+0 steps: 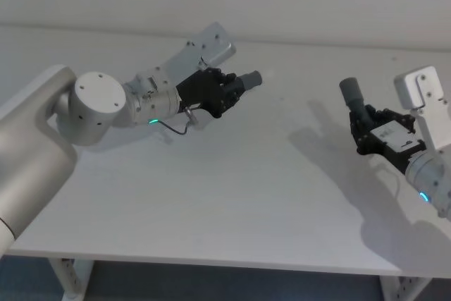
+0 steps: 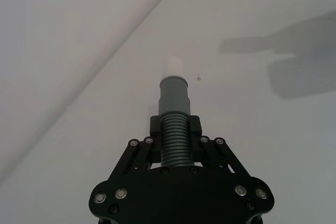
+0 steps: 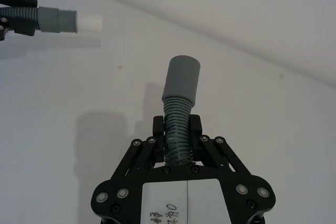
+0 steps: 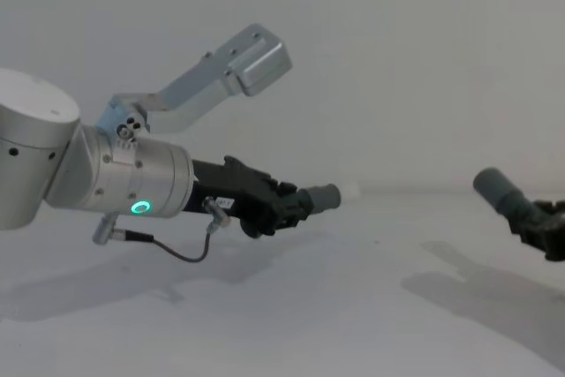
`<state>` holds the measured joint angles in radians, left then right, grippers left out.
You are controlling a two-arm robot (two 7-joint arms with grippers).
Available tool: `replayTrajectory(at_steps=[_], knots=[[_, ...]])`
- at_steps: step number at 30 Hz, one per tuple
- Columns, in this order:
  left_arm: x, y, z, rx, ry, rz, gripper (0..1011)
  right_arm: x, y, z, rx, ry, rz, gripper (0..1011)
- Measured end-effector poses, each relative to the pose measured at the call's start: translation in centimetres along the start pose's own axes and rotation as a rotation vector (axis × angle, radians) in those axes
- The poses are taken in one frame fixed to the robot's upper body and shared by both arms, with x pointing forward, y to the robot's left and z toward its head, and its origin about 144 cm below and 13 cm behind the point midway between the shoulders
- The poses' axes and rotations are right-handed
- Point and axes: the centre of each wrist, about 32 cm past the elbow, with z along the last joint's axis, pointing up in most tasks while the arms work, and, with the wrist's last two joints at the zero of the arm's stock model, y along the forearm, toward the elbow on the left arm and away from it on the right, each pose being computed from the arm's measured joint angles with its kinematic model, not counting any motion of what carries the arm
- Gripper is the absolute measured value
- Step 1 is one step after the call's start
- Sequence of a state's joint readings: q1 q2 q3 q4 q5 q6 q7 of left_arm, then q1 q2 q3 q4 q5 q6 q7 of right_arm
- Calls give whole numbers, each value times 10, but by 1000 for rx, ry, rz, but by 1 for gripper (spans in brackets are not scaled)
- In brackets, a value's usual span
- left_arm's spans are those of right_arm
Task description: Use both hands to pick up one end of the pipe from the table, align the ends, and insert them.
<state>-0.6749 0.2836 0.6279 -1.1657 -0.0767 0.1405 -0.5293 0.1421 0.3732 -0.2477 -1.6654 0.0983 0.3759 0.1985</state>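
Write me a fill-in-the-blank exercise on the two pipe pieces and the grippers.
The left gripper is shut on the pipe piece with the ____ tip. The right gripper holds the other piece, whose cuff is ____ than the left one's. The tip and the cuff are ____, not inserted. Both pieces hang ____ the table.
Missing: whitish; wider; apart; above.

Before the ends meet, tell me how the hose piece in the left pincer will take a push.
The ribbed hose will probably flex, but the left pincer grips just behind the cuff, so little should bend. The smooth cuff looks stiff. Being ribbed, the hose likely won't slip through the grip.
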Motion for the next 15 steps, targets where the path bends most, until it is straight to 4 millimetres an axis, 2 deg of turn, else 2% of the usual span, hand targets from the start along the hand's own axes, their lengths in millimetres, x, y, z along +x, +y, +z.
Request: replayTrajectory(at_steps=[15], knots=[[7,18,17,-41,-334,-17,294,18,-16,-13,209,-175,-8,270]])
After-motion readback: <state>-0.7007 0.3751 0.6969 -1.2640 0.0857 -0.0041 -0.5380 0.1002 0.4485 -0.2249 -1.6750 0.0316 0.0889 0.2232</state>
